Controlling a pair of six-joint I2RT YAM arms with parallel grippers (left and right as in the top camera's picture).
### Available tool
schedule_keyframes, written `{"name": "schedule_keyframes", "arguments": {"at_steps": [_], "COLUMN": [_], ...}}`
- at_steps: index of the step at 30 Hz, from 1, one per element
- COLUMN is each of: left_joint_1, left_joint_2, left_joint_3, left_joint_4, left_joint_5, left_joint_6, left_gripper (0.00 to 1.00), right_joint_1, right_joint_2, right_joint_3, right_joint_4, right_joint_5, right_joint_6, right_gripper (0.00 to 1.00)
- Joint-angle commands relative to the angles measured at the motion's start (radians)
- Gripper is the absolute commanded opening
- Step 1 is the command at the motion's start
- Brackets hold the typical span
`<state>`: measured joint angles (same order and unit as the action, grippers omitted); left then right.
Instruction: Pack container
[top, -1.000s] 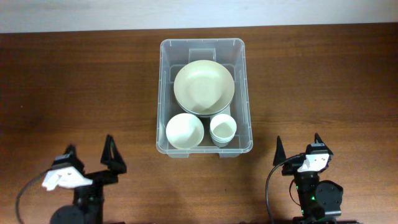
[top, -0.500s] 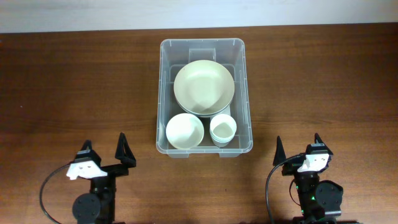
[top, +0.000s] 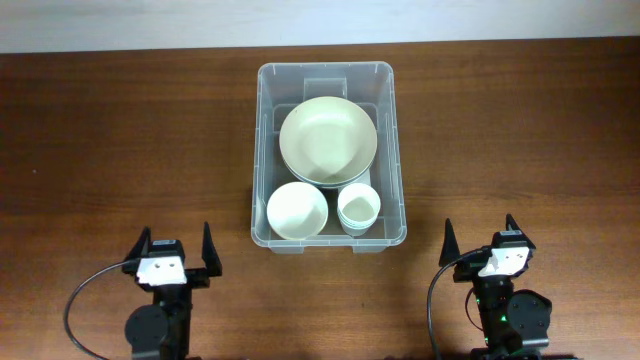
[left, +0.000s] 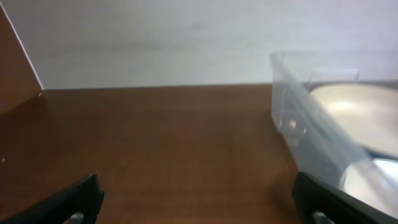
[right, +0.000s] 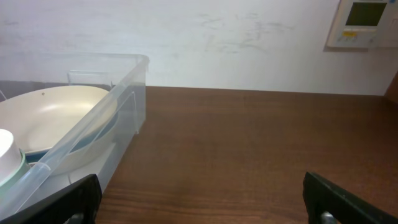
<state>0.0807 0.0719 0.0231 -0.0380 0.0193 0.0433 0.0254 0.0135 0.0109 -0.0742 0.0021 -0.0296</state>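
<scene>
Container (top: 262, 150): being kept at centre frame on the table (top: 120, 130); a large bowl (top: 328, 140) being held in its upper part, a small bowl (top: 298, 210) lower left, a cup (top: 358, 208) lower right
Left gripper (top: 177, 245): being held wide, lower left, apart from the container
Right gripper (top: 479, 235): being held wide, lower right, apart from the container

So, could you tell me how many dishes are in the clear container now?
3 show from above: a large bowl at the far end of the container, a smaller bowl near-left, a small cup near-right. More may be stacked hidden beneath them.
</scene>
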Motion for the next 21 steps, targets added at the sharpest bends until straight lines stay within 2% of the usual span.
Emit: {"name": "schedule_keyframes", "arguments": {"at_steps": [1,21], "left_joint_1": [0.001,0.001], "left_joint_2": [-0.011,-0.01], "left_joint_3": [-0.014,-0.014], "left_joint_4": [-0.024,-0.042], "left_joint_5": [0.002,0.0], "left_joint_6": [0.061,0.06], "left_gripper": [0.99,0.99], "right_joint_1": [-0.007,-0.007], "right_joint_2": [-0.01,-0.01], "right_joint_3": [-0.005,-0.005], "right_joint_4": [-0.007,-0.007], "right_joint_5": [0.009,0.009], "right_joint_6": [0.0,0.0], "right_gripper": [0.99,0.99]}}
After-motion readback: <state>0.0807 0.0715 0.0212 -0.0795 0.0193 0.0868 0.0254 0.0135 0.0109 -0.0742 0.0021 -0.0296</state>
